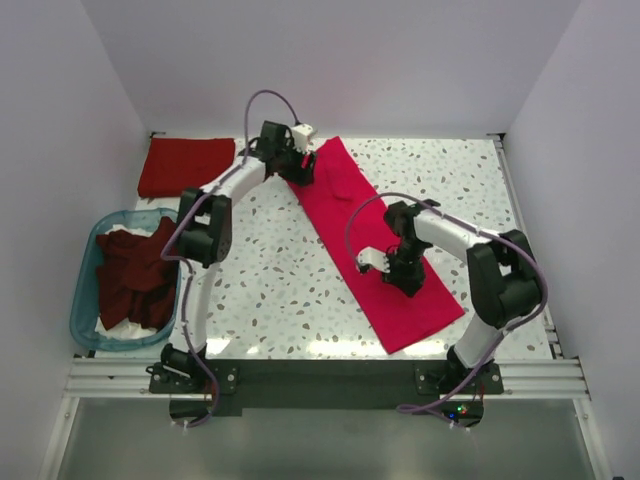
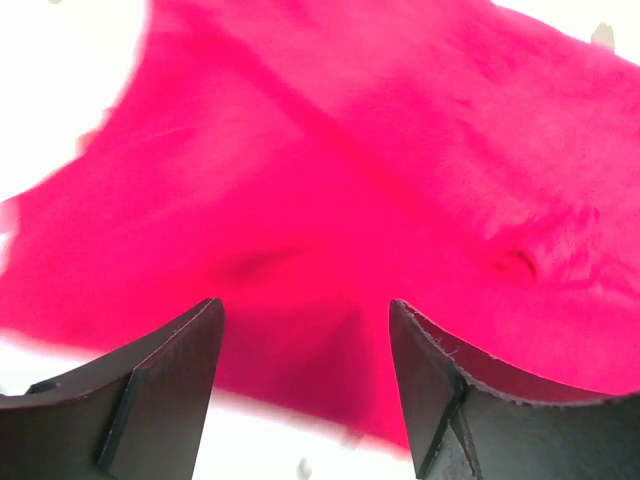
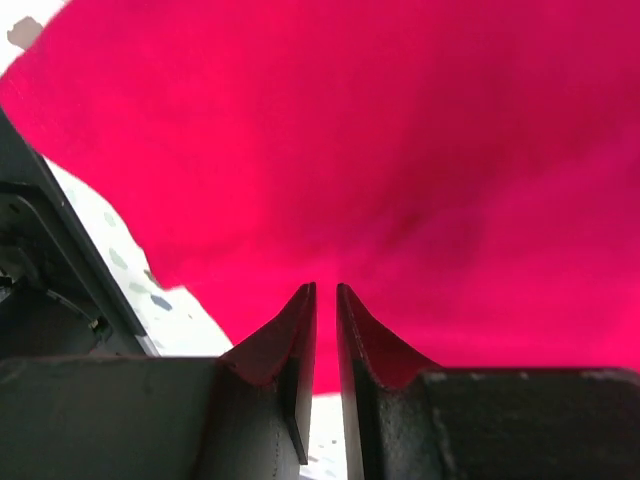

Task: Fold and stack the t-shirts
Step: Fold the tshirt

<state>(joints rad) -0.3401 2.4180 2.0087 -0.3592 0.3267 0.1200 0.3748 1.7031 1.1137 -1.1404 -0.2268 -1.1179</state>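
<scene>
T-shirt (image 1: 345, 205): soft matt cloth, faintly fuzzy. Tub (image 1: 83, 295): translucent glossy plastic. Table (image 1: 270, 270): speckled, smooth, possibly laminate.

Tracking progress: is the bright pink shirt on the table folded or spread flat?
Partly folded: the bright pink shirt lies as a long narrow strip, no sleeves sticking out, not yet folded down short.

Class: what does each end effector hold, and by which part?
Left end effector: open over the pink t-shirt, holding nothing. Right end effector: nearly shut at its edge; grip cannot be told.

Crimson t-shirt (image 1: 340, 205) lies in a diagonal strip — maroon shirts (image 1: 135, 275) fill the tub (image 1: 82, 290).
</scene>
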